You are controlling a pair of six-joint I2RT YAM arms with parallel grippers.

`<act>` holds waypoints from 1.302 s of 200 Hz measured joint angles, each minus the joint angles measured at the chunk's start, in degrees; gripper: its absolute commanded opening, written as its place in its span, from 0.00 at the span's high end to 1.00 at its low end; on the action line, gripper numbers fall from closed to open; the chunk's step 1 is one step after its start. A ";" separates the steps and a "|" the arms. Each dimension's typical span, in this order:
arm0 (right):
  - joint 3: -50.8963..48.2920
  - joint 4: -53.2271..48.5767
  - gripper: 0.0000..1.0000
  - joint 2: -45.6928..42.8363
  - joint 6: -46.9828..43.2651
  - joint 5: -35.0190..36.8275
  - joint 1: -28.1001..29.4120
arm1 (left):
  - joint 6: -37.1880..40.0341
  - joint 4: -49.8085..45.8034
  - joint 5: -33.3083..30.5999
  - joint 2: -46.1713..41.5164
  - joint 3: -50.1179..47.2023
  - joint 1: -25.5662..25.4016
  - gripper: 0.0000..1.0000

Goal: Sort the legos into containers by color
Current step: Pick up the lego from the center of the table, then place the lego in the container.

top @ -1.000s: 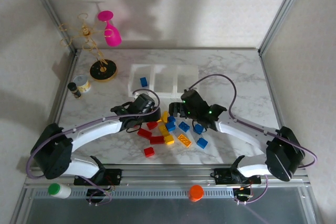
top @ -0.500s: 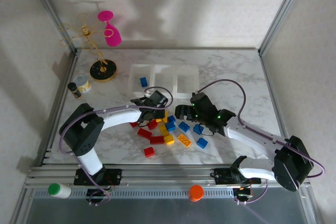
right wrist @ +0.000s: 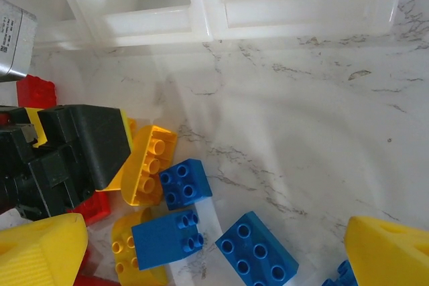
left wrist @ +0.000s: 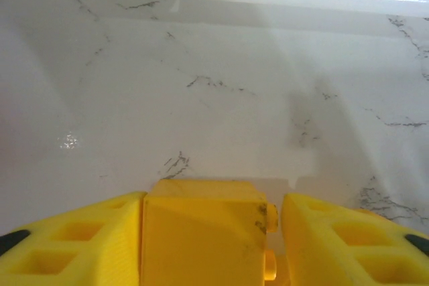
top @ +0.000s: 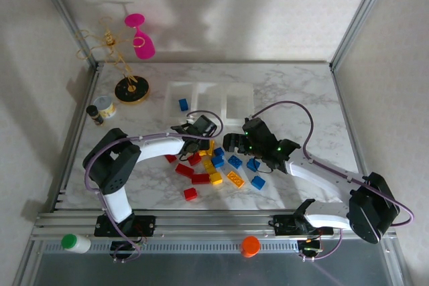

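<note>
Red, yellow and blue legos (top: pixel 216 169) lie in a loose pile at the table's middle front. My left gripper (top: pixel 204 143) sits at the pile's far left edge, low on the marble, closing on a yellow lego (left wrist: pixel 201 232), not yet gripped; the left finger is by its side and the right finger faces its studs. The right gripper (top: pixel 232 144) hovers open over blue legos (right wrist: pixel 181 184) and yellow legos (right wrist: pixel 149 165), nothing between its fingertips (right wrist: pixel 40 249). The containers (top: pixel 201 85) stand just behind the pile; the left bin holds one blue lego (top: pixel 183 104). Their near wall (right wrist: pixel 201 15) is close ahead.
A round black-and-gold stand base (top: pixel 131 90) with a wire rack and a pink glass (top: pixel 143 43) stands back left. A small can (top: pixel 105 106) sits beside it. A green-capped bottle (top: pixel 76 242) and an orange cap (top: pixel 250 246) rest on the front rail.
The left arm stretched forward to the pile and its jaws began closing round the yellow lego. The right arm shifted slightly right early on, then held still, open.
</note>
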 measured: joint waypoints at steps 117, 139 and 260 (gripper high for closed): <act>1.27 0.92 0.01 0.96 -1.73 -0.44 -0.04 | 0.02 -2.27 -2.89 -7.30 -0.07 1.20 0.58; 1.51 3.17 0.02 1.03 -1.99 -1.60 -0.11 | 0.07 -2.93 -4.09 -11.78 -0.07 2.67 0.58; 3.61 15.63 0.01 11.54 -1.42 -6.14 -0.11 | 4.17 -3.15 -5.62 -3.37 16.61 16.11 0.57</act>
